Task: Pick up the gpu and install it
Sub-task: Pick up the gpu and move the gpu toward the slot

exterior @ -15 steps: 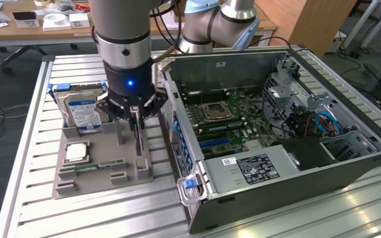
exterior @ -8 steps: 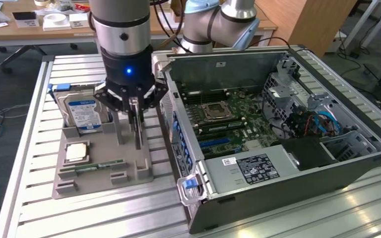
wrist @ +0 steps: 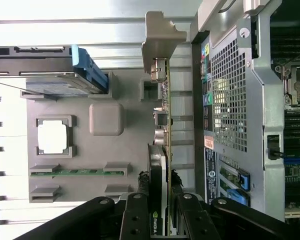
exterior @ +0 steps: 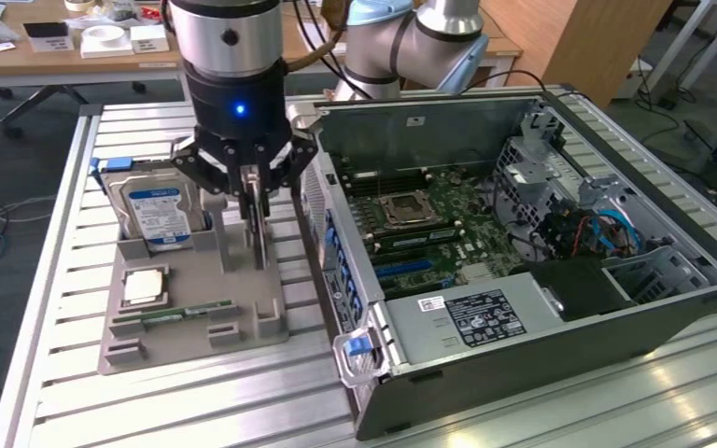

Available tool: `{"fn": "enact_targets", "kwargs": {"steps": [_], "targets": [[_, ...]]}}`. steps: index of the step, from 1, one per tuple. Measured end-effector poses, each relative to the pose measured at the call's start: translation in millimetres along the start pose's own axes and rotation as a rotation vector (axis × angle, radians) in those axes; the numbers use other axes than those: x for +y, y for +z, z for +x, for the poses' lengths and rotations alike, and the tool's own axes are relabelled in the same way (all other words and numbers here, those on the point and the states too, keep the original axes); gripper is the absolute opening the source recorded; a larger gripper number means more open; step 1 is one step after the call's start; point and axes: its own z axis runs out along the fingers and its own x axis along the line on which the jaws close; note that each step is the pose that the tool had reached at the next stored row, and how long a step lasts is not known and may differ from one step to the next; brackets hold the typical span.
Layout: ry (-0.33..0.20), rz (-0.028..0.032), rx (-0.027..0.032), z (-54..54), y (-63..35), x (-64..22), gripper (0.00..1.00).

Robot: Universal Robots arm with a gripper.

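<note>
gpu (exterior: 257, 233): upright, edge-on, at grey tray (exterior: 172, 350), beside open case (exterior: 521, 364); can't tell if it's clear of its slot.
my gripper (exterior: 253, 182): clamped on the gpu's upper edge.
doing it well: I'd keep the card vertical, bracket off the case wall.
writing: NVIDIA logo on the card; hard drive (exterior: 160, 210) label unreadable.

- I read "NVIDIA", beside a green logo, on the gpu (wrist: 159, 170).
- Print on the hard drive (exterior: 160, 210) label and the power supply (exterior: 484, 317) sticker is beyond my reading.
</note>
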Motion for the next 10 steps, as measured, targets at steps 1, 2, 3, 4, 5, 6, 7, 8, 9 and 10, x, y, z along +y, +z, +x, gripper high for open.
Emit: {"fn": "enact_targets", "kwargs": {"steps": [1, 2, 3, 4, 5, 6, 7, 8, 9, 10], "targets": [[0.000, 0.0000, 0.0000, 0.0, -1.3, 0.1, 0.27], [0.000, -0.0001, -0.0001, 0.0, -1.7, 0.1, 0.27], [0.000, -0.0002, -0.0002, 0.0, -1.6, 0.1, 0.27], [0.000, -0.0002, -0.0002, -0.1, -1.6, 0.1, 0.27], [0.000, -0.0001, -0.0001, -0.1, -1.7, 0.1, 0.27], [0.000, -0.0001, -0.0001, -0.1, -1.7, 0.1, 0.27], [0.000, -0.0001, -0.0001, -0.1, -1.7, 0.1, 0.27], [0.000, 0.0000, 0.0000, 0.0, -1.7, 0.1, 0.27], [0.000, -0.0001, 0.0000, -0.1, -1.7, 0.1, 0.27], [0.000, -0.0001, 0.0000, -0.1, -1.9, 0.1, 0.27]]}}
